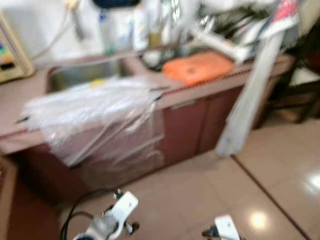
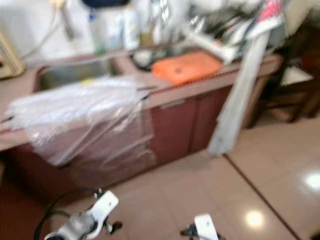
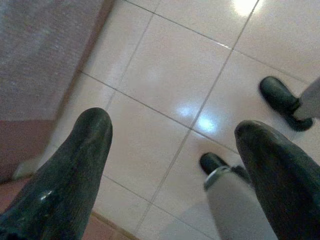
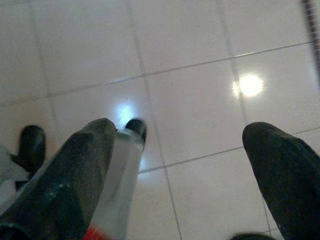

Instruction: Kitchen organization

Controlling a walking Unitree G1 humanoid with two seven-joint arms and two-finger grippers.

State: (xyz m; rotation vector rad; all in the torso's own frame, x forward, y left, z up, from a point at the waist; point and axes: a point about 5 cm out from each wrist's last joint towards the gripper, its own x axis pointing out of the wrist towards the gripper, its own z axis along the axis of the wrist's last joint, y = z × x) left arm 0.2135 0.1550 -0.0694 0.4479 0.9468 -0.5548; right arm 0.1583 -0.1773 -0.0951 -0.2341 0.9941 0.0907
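Plastic sheet (image 1: 95, 117) drapes counter (image 1: 210, 82), well above both low, spread-fingered grippers (image 3: 172, 145) (image 4: 177, 150).

Glossy tiled floor (image 1: 280, 180) with light glare; chair (image 1: 300, 85) at far right, beside counter end.

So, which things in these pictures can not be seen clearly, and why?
- Bottles behind the sink, eye views: motion blur, labels unreadable.
- Items behind the orange mat: blurred into a pile, cannot be identified.
- Cabinet front under the clear plastic sheet: covered by it.
- Appliance at the left edge: cut off by the frame.
- Left end effector and right end effector, both open over the floor tiles: the fingers' bases are cut off.
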